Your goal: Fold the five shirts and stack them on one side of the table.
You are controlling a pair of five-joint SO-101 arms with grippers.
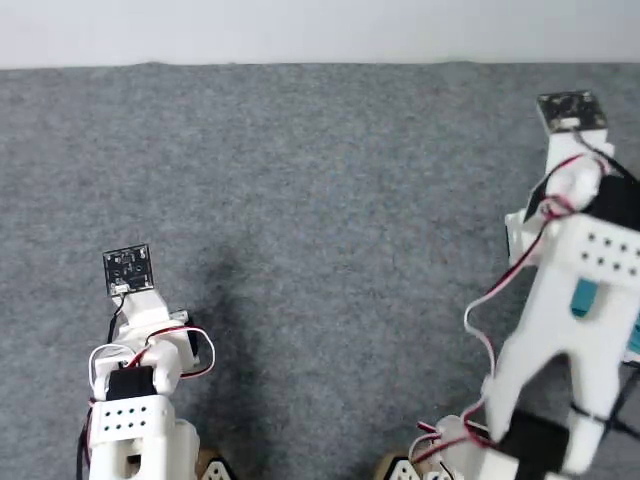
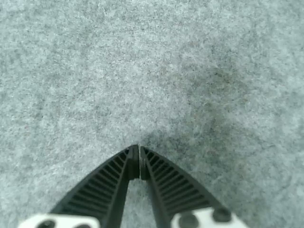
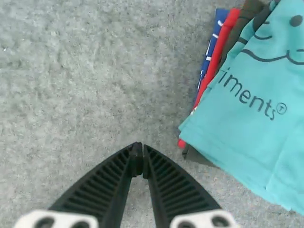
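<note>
A stack of folded shirts (image 3: 247, 90) lies on the grey felt, a teal shirt with dark print on top and red, blue and dark edges showing under it. My right gripper (image 3: 138, 159) hovers shut over bare felt just beside the stack's corner, holding nothing. In the high view a sliver of the teal shirt (image 1: 584, 297) peeks through the right arm (image 1: 575, 280) at the table's right edge. My left gripper (image 2: 138, 161) is shut and empty above plain felt. The left arm (image 1: 140, 350) sits folded near the front left.
Grey felt (image 1: 330, 200) covers the whole table, with a pale wall strip along the far edge. Red and white cables loop off both arms. The arm bases stand at the front edge.
</note>
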